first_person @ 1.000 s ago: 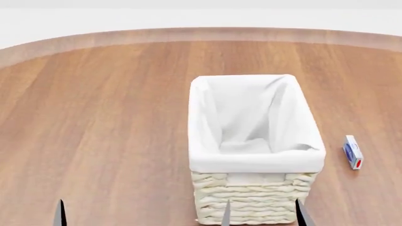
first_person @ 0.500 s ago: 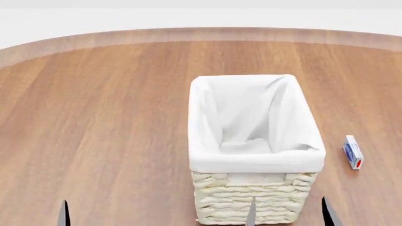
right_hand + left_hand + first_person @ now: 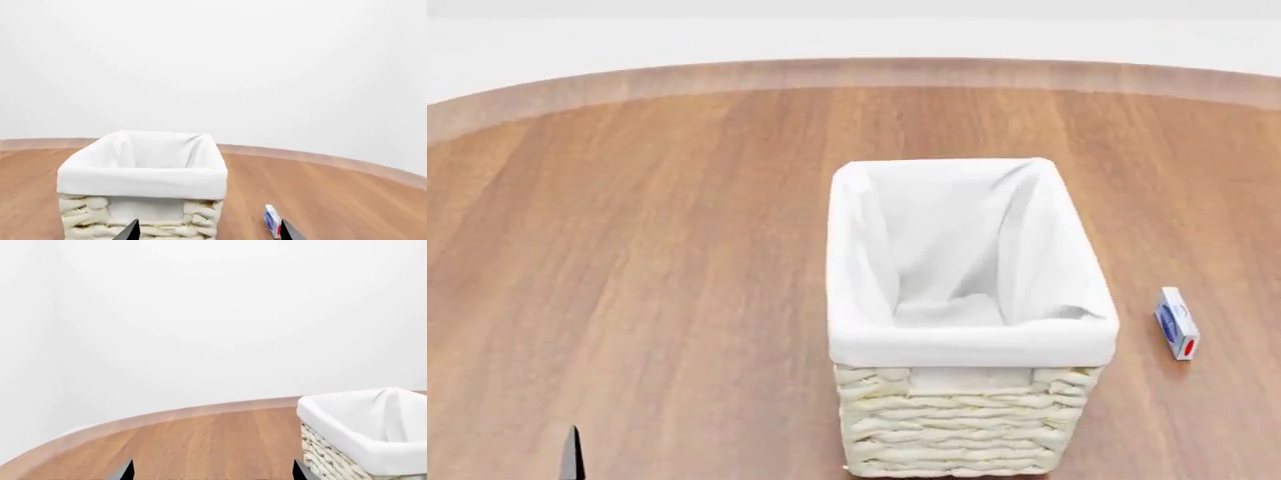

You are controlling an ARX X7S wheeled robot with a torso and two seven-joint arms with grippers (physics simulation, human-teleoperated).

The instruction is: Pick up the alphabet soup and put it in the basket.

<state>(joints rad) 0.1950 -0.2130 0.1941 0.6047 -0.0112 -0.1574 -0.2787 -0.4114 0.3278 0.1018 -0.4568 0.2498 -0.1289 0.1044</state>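
Note:
The alphabet soup is in none of the views. The cream wicker basket (image 3: 968, 345) with its white liner stands on the wooden table, right of centre, and looks empty. It also shows in the left wrist view (image 3: 360, 440) and the right wrist view (image 3: 143, 177). My left gripper (image 3: 212, 471) is open and empty, left of the basket; one of its fingertips (image 3: 573, 455) shows at the head view's near edge. My right gripper (image 3: 210, 231) is open and empty, facing the basket's near wall from the front; it is out of the head view.
A small white, blue and red box (image 3: 1177, 322) lies on the table to the right of the basket, also seen in the right wrist view (image 3: 271, 220). The round table's far edge (image 3: 854, 72) curves across the back, with a white wall behind.
My right gripper's fingertips slid to the right and dropped out of the head view's near edge. My left fingertip shifted slightly right and lower.

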